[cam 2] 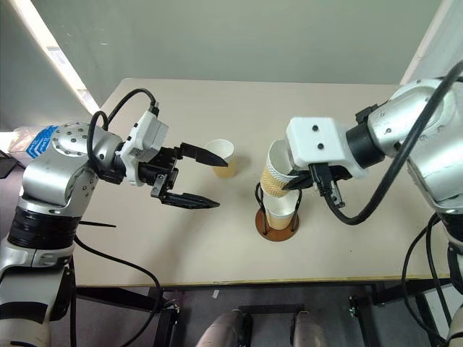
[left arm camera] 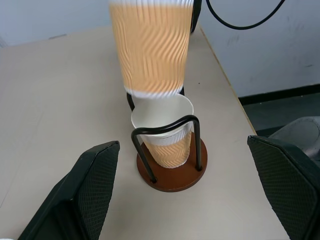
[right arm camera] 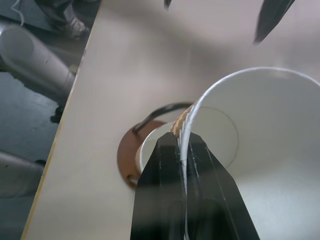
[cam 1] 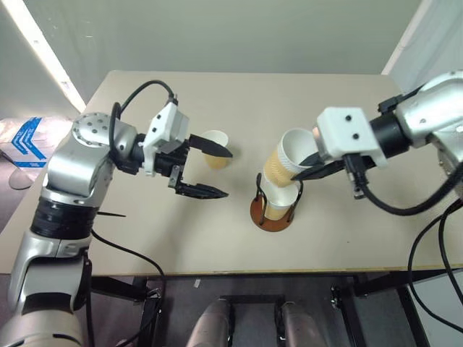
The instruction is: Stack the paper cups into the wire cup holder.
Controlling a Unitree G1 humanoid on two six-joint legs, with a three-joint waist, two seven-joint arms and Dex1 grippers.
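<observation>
Right tool point(cam 1: 312, 168) is clamped on the rim of a paper cup point(cam 1: 286, 163), one finger inside and one outside the wall, per rt wrist view. We note this cup is tilted, its base hanging just above the mouth of a second cup point(cam 1: 278, 204) seated upright in the wire cup holder point(cam 1: 275, 210); we cannot tell whether the two cups touch. Holder's reddish-brown disc base sits on the worktop point(cam 1: 217, 238), approx. centre, near the front edge, w/ black wire loops rising around the seated cup. Left tool point(cam 1: 206, 170) is wide open and holds nothing, fingers pointing toward the holder but well apart from it. A third cup point(cam 1: 215, 149) stands upright on the worktop, just beyond the left tool's far finger.
</observation>
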